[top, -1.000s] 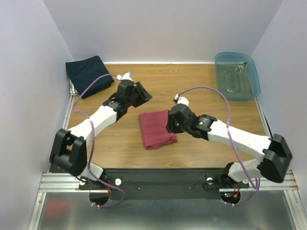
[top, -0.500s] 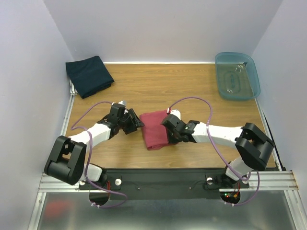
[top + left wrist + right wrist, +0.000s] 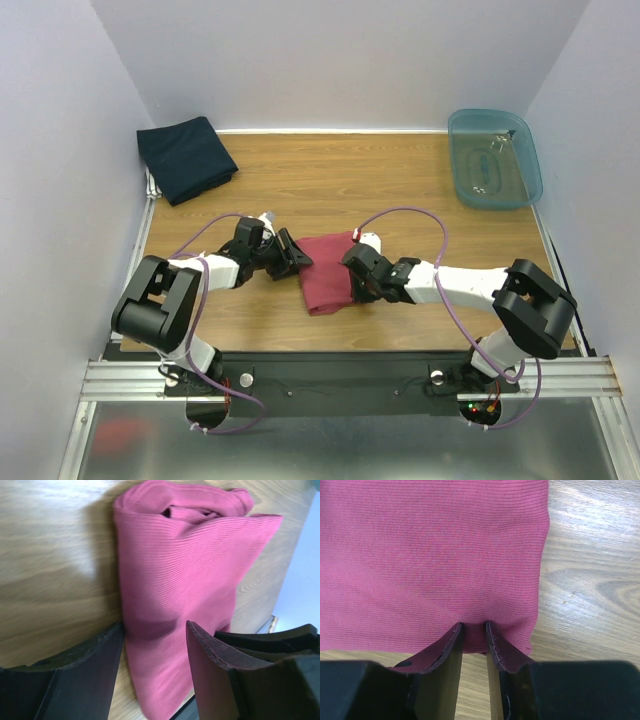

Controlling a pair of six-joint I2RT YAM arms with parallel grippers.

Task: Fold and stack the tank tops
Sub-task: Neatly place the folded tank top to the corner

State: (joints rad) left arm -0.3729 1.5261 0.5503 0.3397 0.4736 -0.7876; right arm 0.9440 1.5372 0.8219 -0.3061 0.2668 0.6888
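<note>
The 2 fingers of the right gripper [image 3: 474,627] are close together. They pinch the right edge of the red tank top [image 3: 430,555], and the cloth bunches up a little between them. The 2 fingers of the left gripper [image 3: 155,630] stand wide apart, with the left edge of the same top lying between them. They are not squeezing it yet.

The red tank top is folded into a small block. It lies on the table [image 3: 380,180], near the middle and on the near side, right between the 2 arms. The navy tank top [image 3: 185,157] sits folded in the far left corner, well apart from the red 1. The blue tub [image 3: 497,204] is in the far right corner.

What has just changed? 1 second ago the left arm was raised high, just past the far left corner of the red top. Now it has come down low beside the red top, and its fingers have opened wider. The right fingers were wider before, and now they have closed on the cloth. The right arm has also dropped lower to the table. The navy top has not moved.

We think this means the folding of the red top is about done. Both arms look ready to pick it up, 1 on each side. It would then need to be carried to the far left and laid on the navy top. The left fingers must close first.
</note>
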